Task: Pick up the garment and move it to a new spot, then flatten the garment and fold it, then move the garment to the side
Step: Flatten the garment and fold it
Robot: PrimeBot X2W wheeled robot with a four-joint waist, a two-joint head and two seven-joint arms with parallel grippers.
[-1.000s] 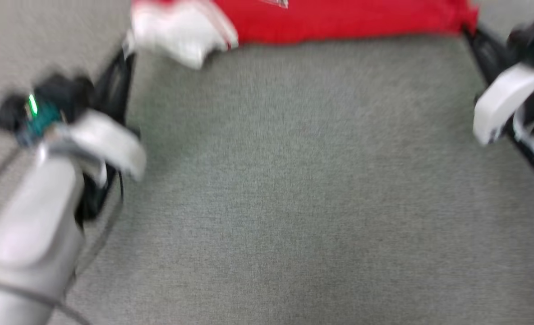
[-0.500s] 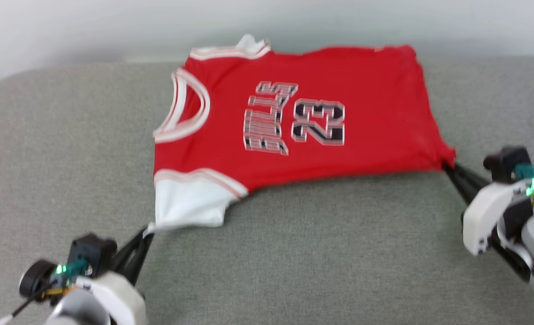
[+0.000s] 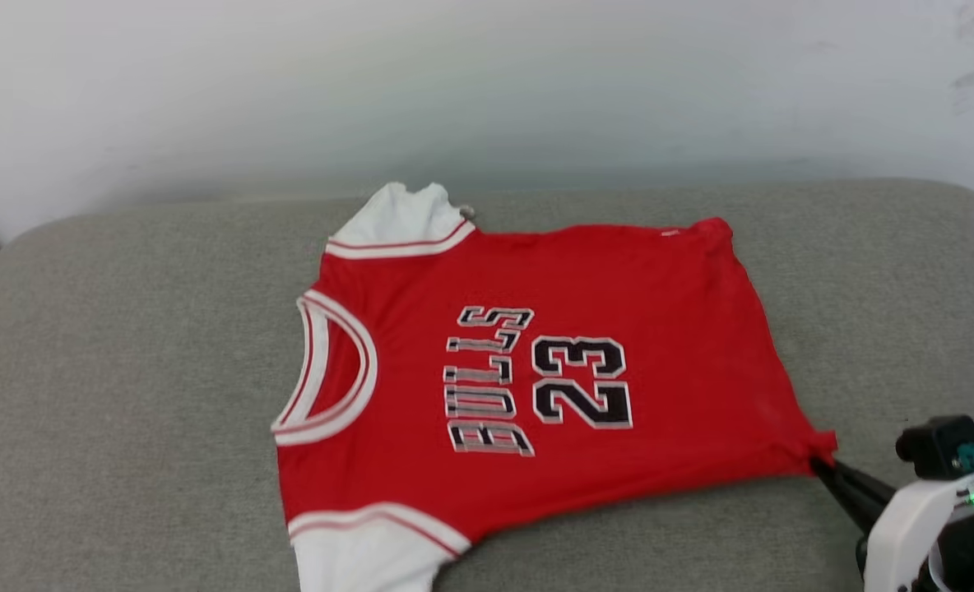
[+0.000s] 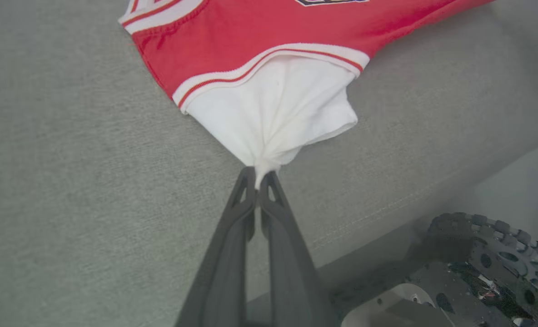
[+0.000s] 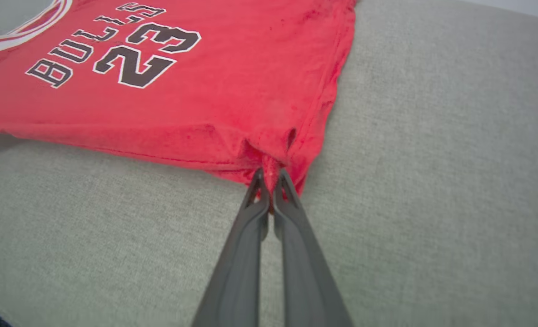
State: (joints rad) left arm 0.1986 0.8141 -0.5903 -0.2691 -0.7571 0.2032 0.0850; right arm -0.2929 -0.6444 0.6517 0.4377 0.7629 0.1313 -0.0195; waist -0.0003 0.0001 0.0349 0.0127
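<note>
We have the red white-sleeved fabric jersey (image 3: pixel 553 362) spread on the grey upholstered cushion (image 3: pixel 125 329).
Our left pincer (image 4: pixel 256 175) is closed on its near-left white sleeve (image 4: pixel 278 113), our right pincer (image 5: pixel 271 175) closed on its near-right hem corner (image 5: pixel 276 156).

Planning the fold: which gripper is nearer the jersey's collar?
Left. The left gripper pinches the white sleeve beside the collar; the right gripper pinches the hem corner at the opposite end of the jersey.
</note>
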